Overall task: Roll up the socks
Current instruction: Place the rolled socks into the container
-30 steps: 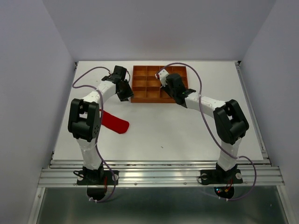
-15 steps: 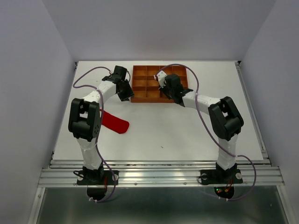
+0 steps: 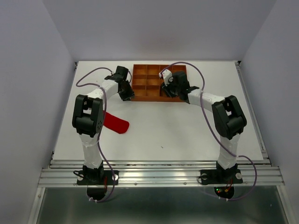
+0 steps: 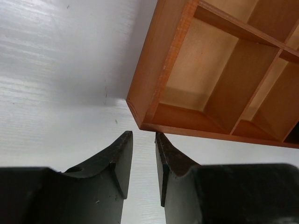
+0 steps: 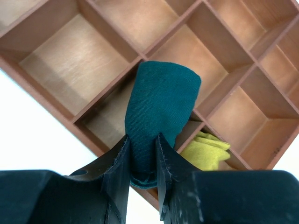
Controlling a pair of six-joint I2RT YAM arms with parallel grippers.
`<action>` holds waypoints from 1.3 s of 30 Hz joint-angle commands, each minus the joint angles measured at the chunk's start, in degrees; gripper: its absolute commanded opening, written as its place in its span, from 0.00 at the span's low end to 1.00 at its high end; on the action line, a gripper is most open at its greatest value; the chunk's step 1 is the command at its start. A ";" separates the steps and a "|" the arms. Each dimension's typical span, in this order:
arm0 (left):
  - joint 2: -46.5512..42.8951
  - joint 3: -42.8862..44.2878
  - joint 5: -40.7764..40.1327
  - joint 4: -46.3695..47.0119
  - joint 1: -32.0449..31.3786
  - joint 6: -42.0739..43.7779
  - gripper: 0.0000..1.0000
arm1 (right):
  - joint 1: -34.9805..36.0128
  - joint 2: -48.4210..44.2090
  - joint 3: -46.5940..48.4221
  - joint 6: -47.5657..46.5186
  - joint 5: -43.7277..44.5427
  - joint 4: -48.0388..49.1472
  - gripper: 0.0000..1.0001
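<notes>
My right gripper (image 5: 142, 140) is shut on the dark teal sock (image 5: 161, 102), a rolled bundle held over the front compartments of the orange-brown gridded tray (image 5: 108, 30). The yellow sock (image 5: 205, 150) lies bundled in a front compartment just right of it. In the top view the right gripper (image 3: 169, 89) hovers over the tray's front right part. The red sock (image 3: 116, 122) lies flat on the table by the left arm. My left gripper (image 4: 143, 135) is empty, its jaws a narrow gap apart, just off the tray's front left corner (image 4: 140, 109).
The tray (image 3: 145, 99) stands at the back middle of the white table, with most compartments empty. The left arm's elbow (image 3: 87, 116) covers part of the red sock. Grey walls close the table in on three sides.
My right gripper has moved lower over the tray with the teal sock. The left arm has shifted a little to the right. The red sock has not moved.
</notes>
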 commanded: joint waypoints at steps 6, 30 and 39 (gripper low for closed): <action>0.79 6.13 -3.87 1.26 0.61 0.09 0.38 | 0.15 0.08 -1.09 -0.70 -5.11 -3.72 0.01; 8.52 17.47 -2.46 1.52 0.87 10.64 0.43 | -0.90 2.28 -1.09 0.09 -4.59 -5.57 0.01; 11.42 17.56 -3.17 2.23 0.52 11.16 0.37 | -1.43 4.30 -0.48 2.81 -6.86 -6.10 0.01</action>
